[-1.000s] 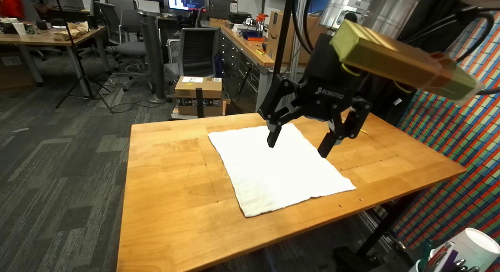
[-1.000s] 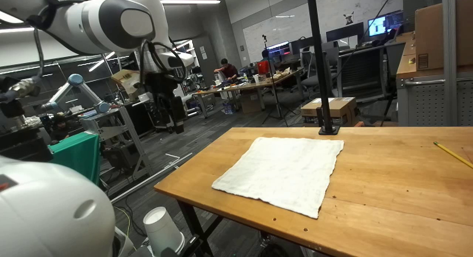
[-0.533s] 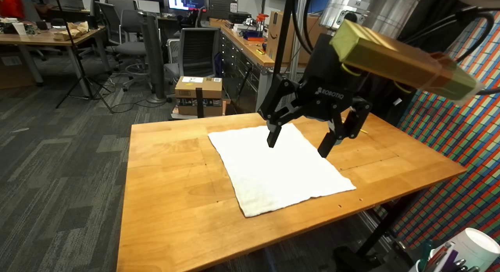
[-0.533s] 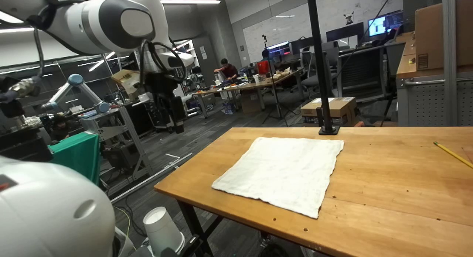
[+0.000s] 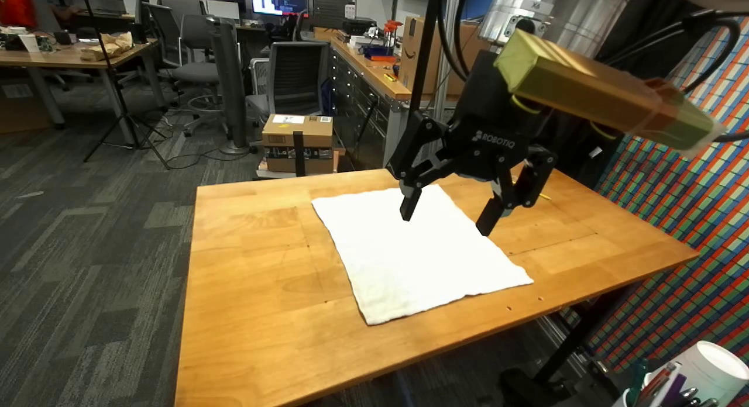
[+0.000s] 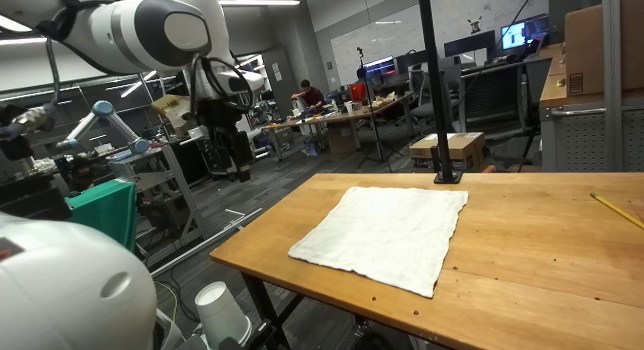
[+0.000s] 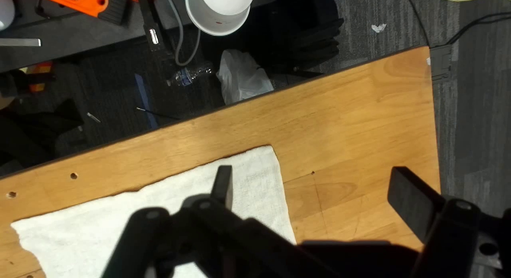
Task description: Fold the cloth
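A white cloth [image 5: 404, 266] lies flat and spread out as a rough square on the wooden table. It shows in full in an exterior view [image 6: 387, 234]. In the wrist view the cloth [image 7: 257, 174] is at lower left, partly covered by a finger and cut off by the frame's bottom edge. My gripper [image 5: 444, 227] is wide open and empty, raised above the table. It also shows side-on in an exterior view [image 6: 240, 175]. In the wrist view one finger of the gripper [image 7: 311, 170] is over the cloth near a corner, the other over bare wood.
The wooden table [image 5: 251, 337] has a black post [image 6: 436, 88] fixed at one edge. A yellow pencil [image 6: 618, 210] lies on the table away from the cloth. White cups [image 6: 219, 310] stand beside the table, below its top.
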`<act>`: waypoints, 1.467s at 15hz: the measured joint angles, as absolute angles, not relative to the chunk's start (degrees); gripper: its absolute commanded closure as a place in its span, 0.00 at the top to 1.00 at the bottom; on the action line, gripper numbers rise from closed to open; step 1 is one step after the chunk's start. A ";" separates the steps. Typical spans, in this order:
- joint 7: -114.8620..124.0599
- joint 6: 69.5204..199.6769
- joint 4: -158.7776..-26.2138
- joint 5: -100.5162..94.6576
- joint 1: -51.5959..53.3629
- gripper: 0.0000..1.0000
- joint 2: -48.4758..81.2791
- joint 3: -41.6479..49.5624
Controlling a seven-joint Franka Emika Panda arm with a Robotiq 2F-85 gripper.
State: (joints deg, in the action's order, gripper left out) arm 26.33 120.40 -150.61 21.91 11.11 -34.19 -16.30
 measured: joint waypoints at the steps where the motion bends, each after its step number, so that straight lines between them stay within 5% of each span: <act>1: 26.33 120.40 -150.61 21.91 11.11 1.00 -34.19 -16.30; 15: 21.24 128.52 -153.72 9.77 8.82 1.00 -29.68 -15.92; 22: 14.98 133.32 -155.71 1.99 2.51 1.00 -26.31 -8.67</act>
